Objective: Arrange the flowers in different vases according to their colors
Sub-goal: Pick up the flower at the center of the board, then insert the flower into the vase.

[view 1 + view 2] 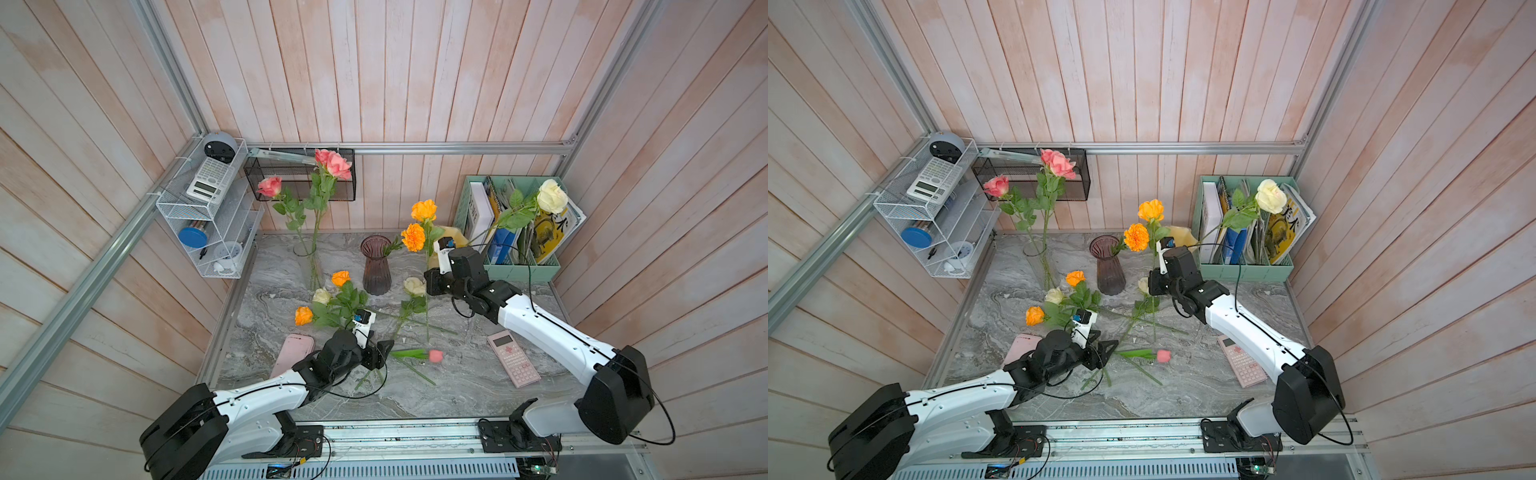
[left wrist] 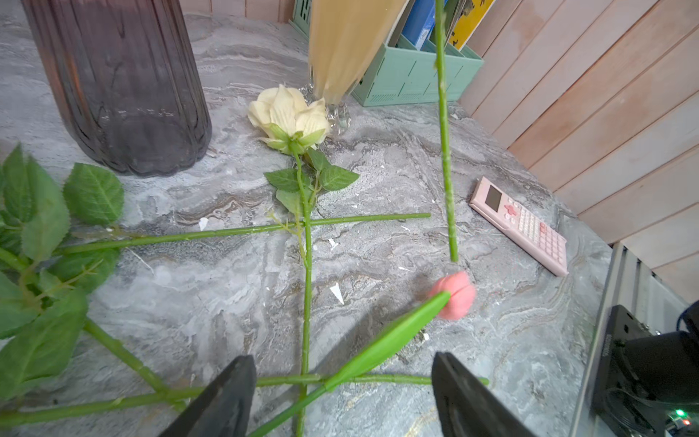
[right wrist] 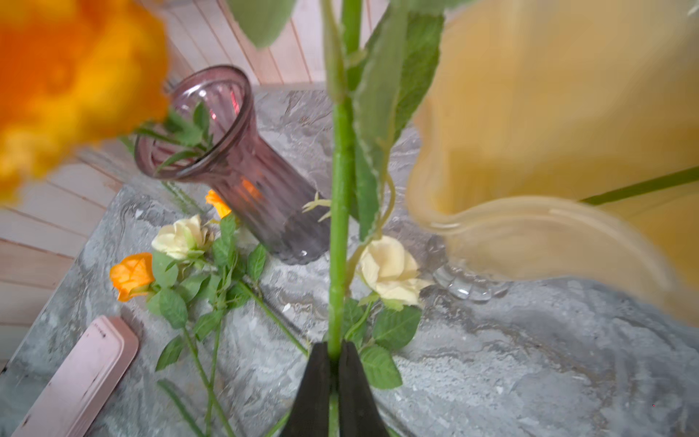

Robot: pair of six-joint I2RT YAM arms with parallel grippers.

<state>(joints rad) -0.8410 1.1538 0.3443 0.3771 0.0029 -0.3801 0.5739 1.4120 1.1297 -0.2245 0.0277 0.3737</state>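
My left gripper [image 2: 342,357] is open low over the table, its jaws wide either side of the stem of the small pink tulip [image 2: 455,295] [image 1: 435,355]. My right gripper [image 3: 334,344] [image 1: 429,275] is shut on the stem of an orange rose [image 1: 424,210], held upright between the purple vase [image 1: 376,266] and the pale yellow vase [image 3: 548,132]. An orange marigold [image 1: 413,237] leans from the purple vase. Pink roses [image 1: 332,163] stand in the clear vase [image 1: 309,257], and a cream rose [image 1: 552,196] in the yellow one. Cream [image 1: 414,286] and orange [image 1: 303,316] roses lie loose.
A pink calculator [image 1: 513,358] lies under the right arm and a pink case [image 1: 293,353] beside the left wrist. The mint file holder [image 1: 511,266] stands at the back right. A black mesh basket [image 1: 299,191] and a white wire rack [image 1: 208,216] hang on the walls.
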